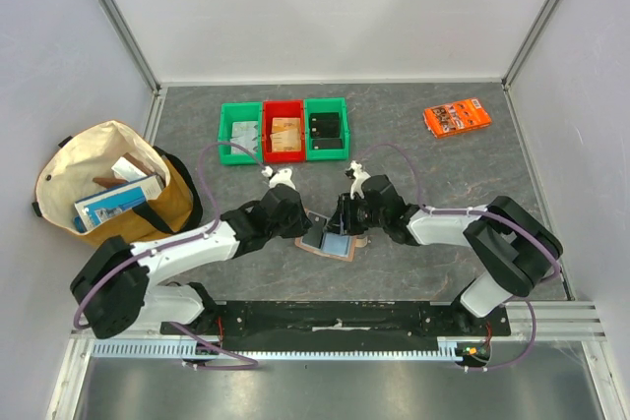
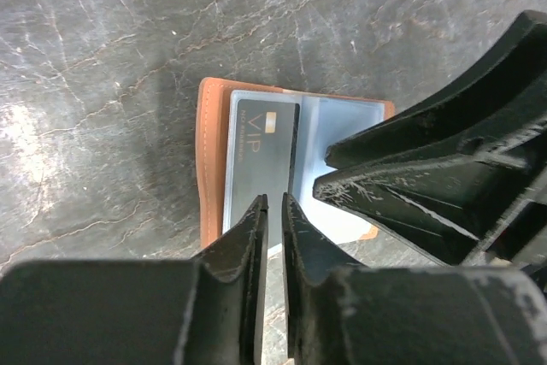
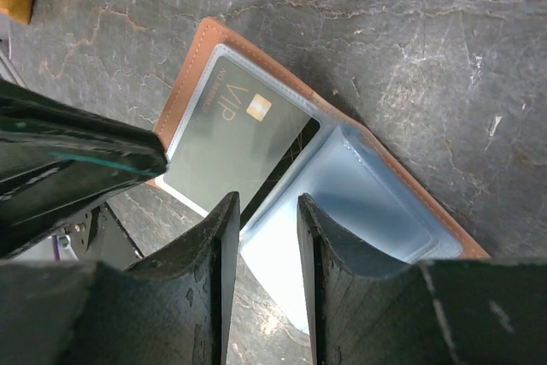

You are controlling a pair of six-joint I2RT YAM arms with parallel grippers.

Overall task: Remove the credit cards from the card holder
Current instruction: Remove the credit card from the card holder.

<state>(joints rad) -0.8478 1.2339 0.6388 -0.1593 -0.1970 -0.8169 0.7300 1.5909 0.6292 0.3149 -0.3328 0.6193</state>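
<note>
the overhead view alone shows the whole table [image 1: 394,115]: three plastic bins [image 1: 284,103] in a row at the back, green, red, green, each with flat cards [image 1: 286,133] inside, an orange packet [image 1: 458,116] at the far right, and a cloth bag [image 1: 113,184] at the left edge. in front of the bins both arms meet over the card holder [image 1: 333,245], which lies open and flat on the table between them.

the wrist views show what the overhead one cannot: a dark credit card [image 2: 265,156] marked vip sits in a clear sleeve on one half of the holder, and the other half shows a pale blue sleeve [image 3: 359,194].

from the left wrist, the left gripper [image 2: 273,211] has its fingers almost together, a thin slit between them with nothing seen in it, tips right at the card's near edge. from the right wrist, the right gripper [image 3: 267,215] has its fingers plainly apart, above the seam between card and blue sleeve, gripping nothing.
</note>
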